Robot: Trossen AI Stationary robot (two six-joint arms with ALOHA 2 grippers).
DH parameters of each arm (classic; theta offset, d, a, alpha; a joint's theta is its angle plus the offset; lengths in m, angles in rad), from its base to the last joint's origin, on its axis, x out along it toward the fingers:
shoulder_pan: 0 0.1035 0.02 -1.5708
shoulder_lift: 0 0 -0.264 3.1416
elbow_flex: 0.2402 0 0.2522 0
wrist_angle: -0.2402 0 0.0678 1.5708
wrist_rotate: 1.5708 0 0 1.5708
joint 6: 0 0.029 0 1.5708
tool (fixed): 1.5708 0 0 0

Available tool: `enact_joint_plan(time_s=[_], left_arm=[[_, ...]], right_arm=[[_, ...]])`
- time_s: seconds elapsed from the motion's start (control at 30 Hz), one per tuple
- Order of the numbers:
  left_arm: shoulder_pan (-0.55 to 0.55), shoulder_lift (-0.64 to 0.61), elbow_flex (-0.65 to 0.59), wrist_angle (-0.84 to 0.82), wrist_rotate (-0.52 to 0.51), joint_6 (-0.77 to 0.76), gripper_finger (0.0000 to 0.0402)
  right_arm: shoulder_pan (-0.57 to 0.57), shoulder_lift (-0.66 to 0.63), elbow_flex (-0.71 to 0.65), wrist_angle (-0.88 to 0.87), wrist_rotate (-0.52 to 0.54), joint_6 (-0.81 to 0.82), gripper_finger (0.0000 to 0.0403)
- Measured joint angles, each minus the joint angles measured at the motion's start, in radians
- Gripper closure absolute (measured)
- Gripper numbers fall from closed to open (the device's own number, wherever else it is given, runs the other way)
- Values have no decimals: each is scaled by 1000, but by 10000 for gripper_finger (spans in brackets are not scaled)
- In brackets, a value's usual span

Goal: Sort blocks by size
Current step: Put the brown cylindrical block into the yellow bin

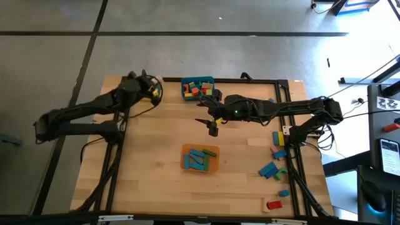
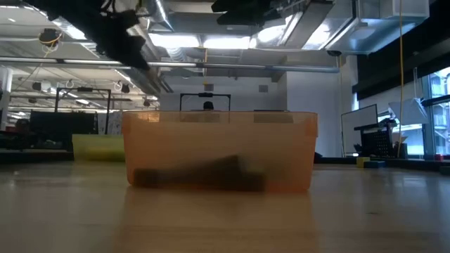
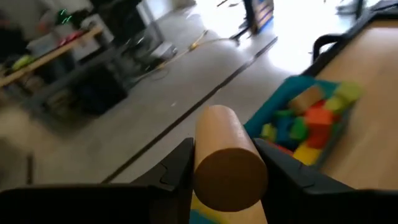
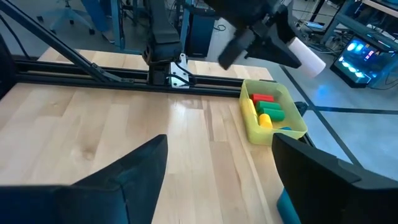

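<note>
My left gripper (image 1: 150, 91) is at the table's far left, above the yellow bin (image 4: 273, 116), shut on a plain wooden cylinder block (image 3: 227, 165). The yellow bin holds red, green and yellow blocks. My right gripper (image 1: 212, 127) hangs open and empty over bare table, between the teal bin (image 1: 197, 87) full of mixed blocks and the orange bin (image 1: 200, 159) holding blue blocks. Several loose blocks (image 1: 275, 153) lie on the table at the right. My left gripper pinches the cylinder's curved side (image 3: 205, 134) between its two fingers (image 3: 177, 168), one on each side. The cylinder lies along the fingers, its flat round end toward the wrist camera. It is lifted clear, and in the right wrist view its far end (image 4: 306, 57) sticks out above the yellow bin.
A black frame (image 1: 284, 119) runs along the table's far and right sides. A red block (image 1: 274, 204) lies near the front right corner. In the low view the orange bin (image 2: 219, 151) stands in the middle and the yellow bin (image 2: 98, 147) behind on the left.
</note>
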Motion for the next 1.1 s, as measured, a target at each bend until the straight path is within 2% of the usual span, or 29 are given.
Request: enact_joint_plan(time_s=[0.33, 0.57, 0.7, 0.9, 1.1], left_arm=[[203, 63, 0, -64, 14, -100, 276], [337, 180, 0, -91, 163, -145, 275], [402, 243, 1, -92, 215, -148, 275], [454, 295, 6, -96, 267, -164, 275], [473, 317, 6, -97, 270, -162, 274]], right_arm=[[0, 0, 0, 0, 0, 0, 116], [0, 0, 0, 0, 0, 0, 116], [0, 0, 0, 1, 0, 0, 116], [0, 0, 0, 1, -1, 0, 116], [0, 0, 0, 0, -1, 0, 116]])
